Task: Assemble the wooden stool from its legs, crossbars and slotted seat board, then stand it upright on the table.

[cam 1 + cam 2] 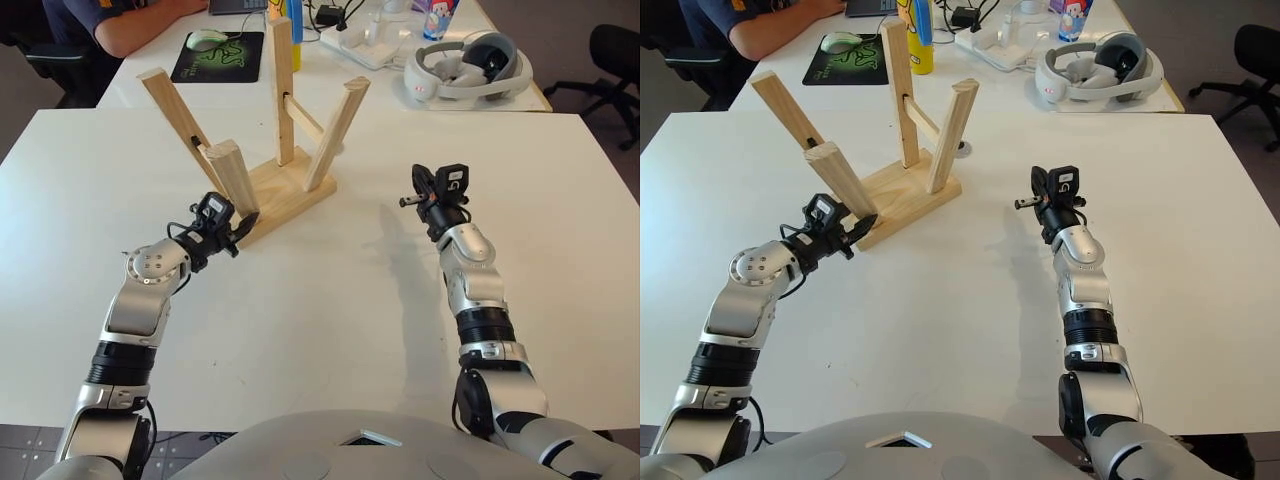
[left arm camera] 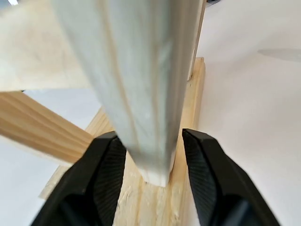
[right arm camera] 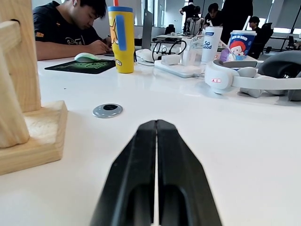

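Observation:
The wooden stool lies upside down on the white table, its seat board (image 1: 290, 192) flat and several legs pointing up, with a crossbar (image 1: 305, 118) between the far ones. My left gripper (image 1: 240, 228) is at the foot of the near leg (image 1: 228, 168). It is open, its black fingers (image 2: 106, 165) on either side of that leg (image 2: 141, 94), very close to the wood. My right gripper (image 1: 420, 178) hovers low over the table to the right of the stool, shut and holding nothing; its fingers (image 3: 141, 155) are pressed together.
A second table behind holds a white headset (image 1: 465, 65), a black mouse pad (image 1: 218, 55), a yellow tumbler (image 3: 121, 40) and cups. A metal grommet (image 3: 107, 110) is set in the tabletop by the stool. A person sits at the far left.

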Controlling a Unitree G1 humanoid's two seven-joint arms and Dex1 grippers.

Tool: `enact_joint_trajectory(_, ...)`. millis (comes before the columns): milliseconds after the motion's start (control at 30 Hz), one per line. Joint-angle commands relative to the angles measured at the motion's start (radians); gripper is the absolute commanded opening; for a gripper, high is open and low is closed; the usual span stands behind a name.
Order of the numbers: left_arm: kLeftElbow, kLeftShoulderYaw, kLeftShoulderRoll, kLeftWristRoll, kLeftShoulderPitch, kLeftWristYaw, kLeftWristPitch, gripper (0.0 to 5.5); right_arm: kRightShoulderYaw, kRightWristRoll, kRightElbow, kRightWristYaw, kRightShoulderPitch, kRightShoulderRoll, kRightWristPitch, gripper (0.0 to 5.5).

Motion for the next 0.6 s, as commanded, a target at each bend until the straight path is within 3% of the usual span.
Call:
enact_joint_trajectory(33,0.030,-0.007,0.008,0.021,-0.021,-0.017,-0.032,1.36,0.001,-0.002,-0.032,-0.013,0.015,0.003,0.015,0.00)
enact_joint_trajectory(133,0.004,-0.016,0.023,-0.003,0.010,-0.077,-0.049,1.08,-0.001,-0.003,-0.033,-0.015,0.010,-0.005,0.020,0.00)
enact_joint_trajectory(333,-0.073,-0.036,0.066,-0.083,0.080,-0.228,-0.037,1.05,-0.026,-0.003,0.000,-0.024,-0.021,-0.036,0.017,0.00)
enact_joint_trajectory(600,-0.342,-0.099,0.171,-0.313,0.213,-0.465,0.152,1.05,-0.078,-0.007,0.157,-0.034,-0.135,-0.121,-0.037,0.00)
